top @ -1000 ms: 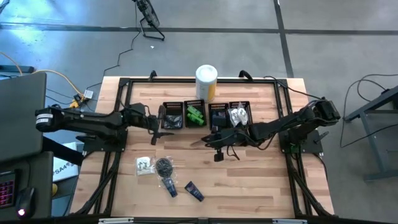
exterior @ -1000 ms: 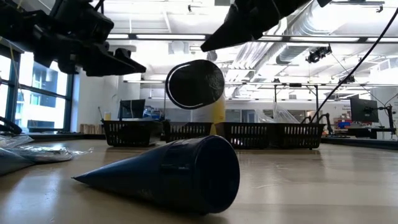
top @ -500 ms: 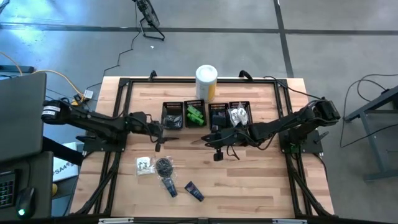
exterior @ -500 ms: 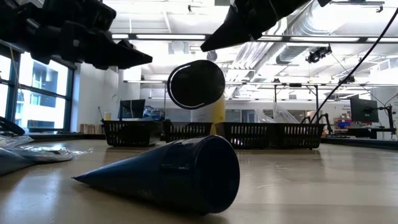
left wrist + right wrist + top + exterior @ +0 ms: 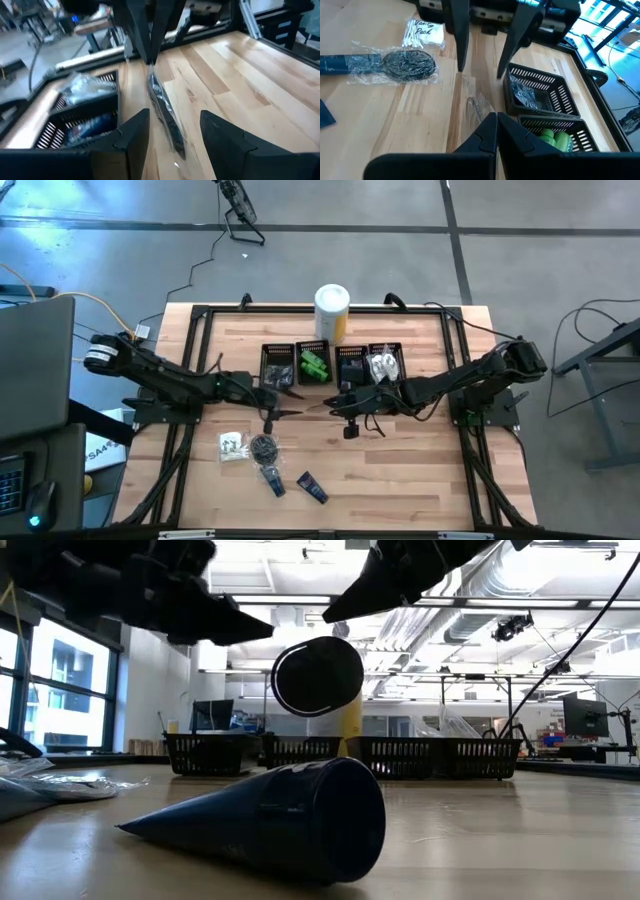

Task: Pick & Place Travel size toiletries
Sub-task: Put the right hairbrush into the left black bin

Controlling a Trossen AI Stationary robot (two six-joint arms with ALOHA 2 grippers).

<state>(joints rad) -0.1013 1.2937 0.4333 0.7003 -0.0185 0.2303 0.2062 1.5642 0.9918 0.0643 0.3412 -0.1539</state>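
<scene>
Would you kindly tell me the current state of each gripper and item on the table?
Left gripper: fingers open, facing the clear bag.
Right gripper: shut on the clear bag.
Clear bag: pinched at its top, hanging.
Canister: upright.
Dark blue tube: lying on the table.
Black bagged bundle: lying flat.
Green packets: inside a bin.

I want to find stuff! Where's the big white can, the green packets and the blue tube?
big white can (image 5: 332,301), high view, its lid.
green packets (image 5: 314,366), high view, their middle, inside a bin.
blue tube (image 5: 312,487), high view, its body.
</scene>
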